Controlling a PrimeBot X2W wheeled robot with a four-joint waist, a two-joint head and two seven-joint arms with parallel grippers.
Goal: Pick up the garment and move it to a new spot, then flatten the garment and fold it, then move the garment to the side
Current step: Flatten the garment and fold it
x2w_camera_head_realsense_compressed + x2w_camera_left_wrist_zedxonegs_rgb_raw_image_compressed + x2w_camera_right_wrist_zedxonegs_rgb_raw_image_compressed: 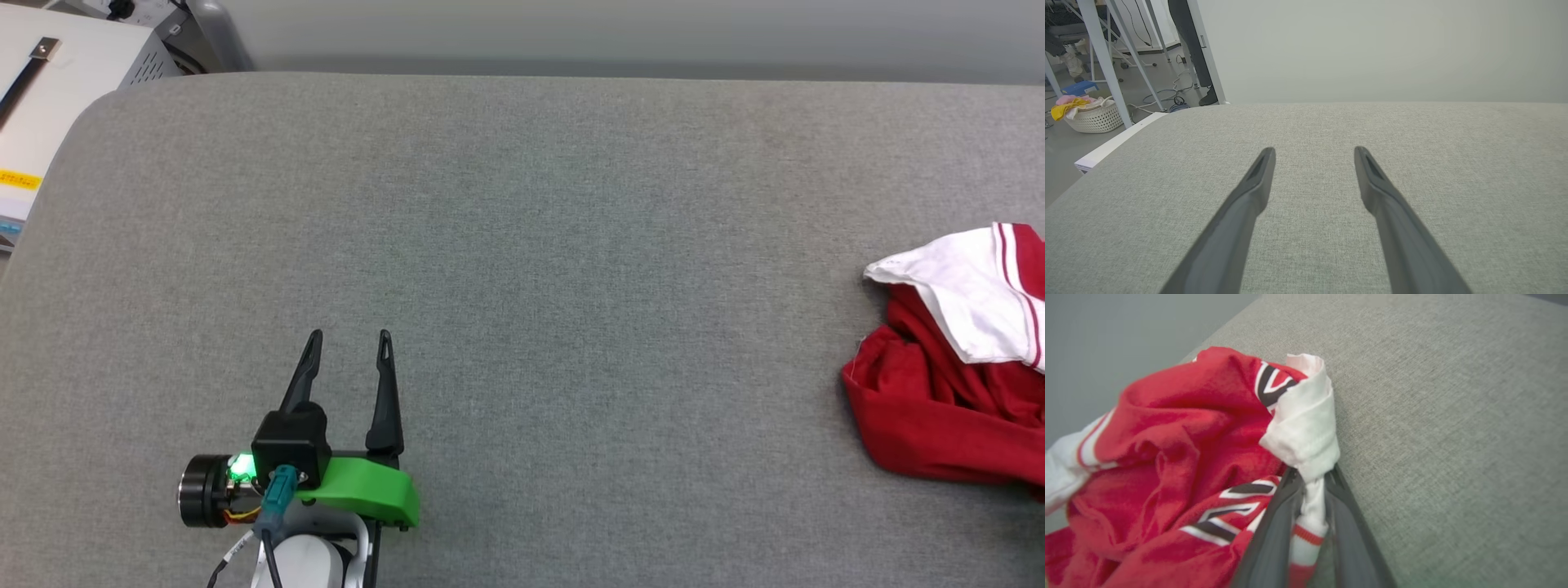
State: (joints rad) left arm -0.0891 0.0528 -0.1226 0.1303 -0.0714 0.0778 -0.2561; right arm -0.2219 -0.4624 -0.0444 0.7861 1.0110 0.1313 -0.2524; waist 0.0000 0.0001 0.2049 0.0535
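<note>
Loosely bunched, red garment [1180, 428] shows white sleeve, striped trim, black letters

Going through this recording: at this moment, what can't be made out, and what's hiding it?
1. Head view: the picture's right edge cuts off the garment, so its full spread is unknown.
2. Right wrist view: folds hide most of the black lettering, so it is unreadable.
3. Right wrist view: the white sleeve covers the right claw tips, so the depth of grip is unclear.
4. Left wrist view: the basket contents are too small to identify.
</note>
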